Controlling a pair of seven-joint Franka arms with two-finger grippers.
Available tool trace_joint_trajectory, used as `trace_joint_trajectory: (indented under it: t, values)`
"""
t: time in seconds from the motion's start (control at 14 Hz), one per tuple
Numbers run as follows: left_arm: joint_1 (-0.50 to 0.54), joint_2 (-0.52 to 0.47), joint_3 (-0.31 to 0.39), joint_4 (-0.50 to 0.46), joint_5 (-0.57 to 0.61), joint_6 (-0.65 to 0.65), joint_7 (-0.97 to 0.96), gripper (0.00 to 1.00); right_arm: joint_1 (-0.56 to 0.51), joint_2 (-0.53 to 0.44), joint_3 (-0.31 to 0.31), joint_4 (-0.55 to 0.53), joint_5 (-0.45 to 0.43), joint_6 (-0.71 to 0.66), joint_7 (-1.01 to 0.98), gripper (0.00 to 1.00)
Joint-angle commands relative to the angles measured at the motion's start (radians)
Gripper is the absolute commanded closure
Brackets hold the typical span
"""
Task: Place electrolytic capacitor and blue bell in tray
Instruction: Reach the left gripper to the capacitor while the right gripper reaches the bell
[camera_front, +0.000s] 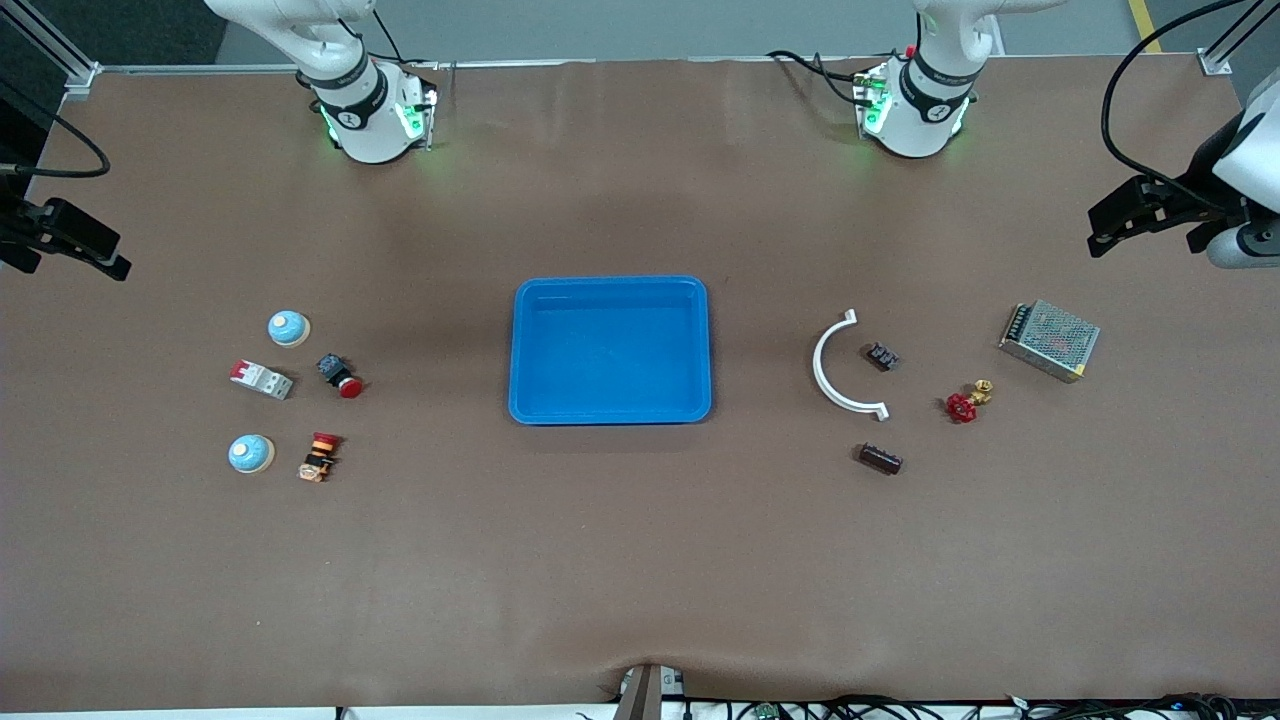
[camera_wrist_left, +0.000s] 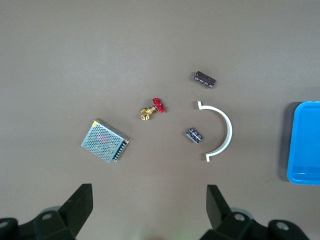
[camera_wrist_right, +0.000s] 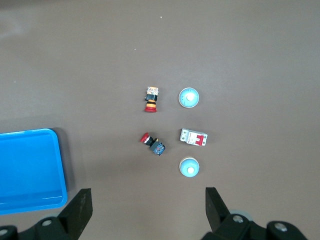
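step: first pick, nothing gripped | left gripper (camera_wrist_left: 147, 210) & right gripper (camera_wrist_right: 145, 210) spread wide, held high | capacitor (camera_front: 880, 459) to be straddled crosswise, bell (camera_front: 250, 453) by dome | tray (camera_front: 610, 412) empty

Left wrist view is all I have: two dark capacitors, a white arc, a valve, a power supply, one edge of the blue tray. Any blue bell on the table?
Observer: Two, both toward the right arm's end: the farther blue bell and the nearer blue bell, which is closer to the front camera.
Operator: Anything in the tray?
Observer: No. Nothing lies in the tray.
Operator: Where's the right gripper?
Observer: The right gripper is open and empty, up over its own end of the table. The left gripper is open the same way at the left arm's end. Both arms wait.
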Motion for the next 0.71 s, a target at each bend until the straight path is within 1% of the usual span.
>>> trace_joint_trajectory:
  t: [0.0, 0.14, 0.28, 0.43, 0.5, 0.57, 0.64]
  values:
    - [-0.001, -0.005, -0.009, 0.012, 0.031, -0.021, 0.003, 0.00, 0.002, -0.014, 0.002, -0.001, -0.005, -0.001, 0.001, 0.00]
    - [0.000, 0.001, -0.009, 0.012, 0.033, -0.021, 0.003, 0.00, 0.005, -0.015, 0.003, -0.001, -0.003, 0.004, 0.003, 0.00]
    - [0.000, 0.008, -0.009, 0.004, 0.031, -0.019, 0.001, 0.00, 0.005, -0.014, 0.003, -0.001, -0.003, 0.037, 0.003, 0.00]
    - [0.002, 0.045, -0.012, 0.000, 0.020, -0.018, 0.013, 0.00, 0.003, -0.004, 0.003, -0.003, -0.003, 0.067, 0.001, 0.00]
    - [-0.001, 0.053, -0.011, -0.014, 0.020, -0.013, -0.002, 0.00, 0.003, 0.000, 0.003, -0.005, -0.005, 0.065, -0.002, 0.00]
    - [0.000, 0.050, -0.011, -0.055, 0.020, 0.008, -0.017, 0.00, 0.002, 0.000, 0.003, -0.015, -0.005, 0.065, 0.003, 0.00]
    - [0.002, 0.048, -0.011, -0.089, 0.020, 0.054, -0.048, 0.00, 0.003, 0.000, 0.003, -0.026, -0.005, 0.065, 0.006, 0.00]
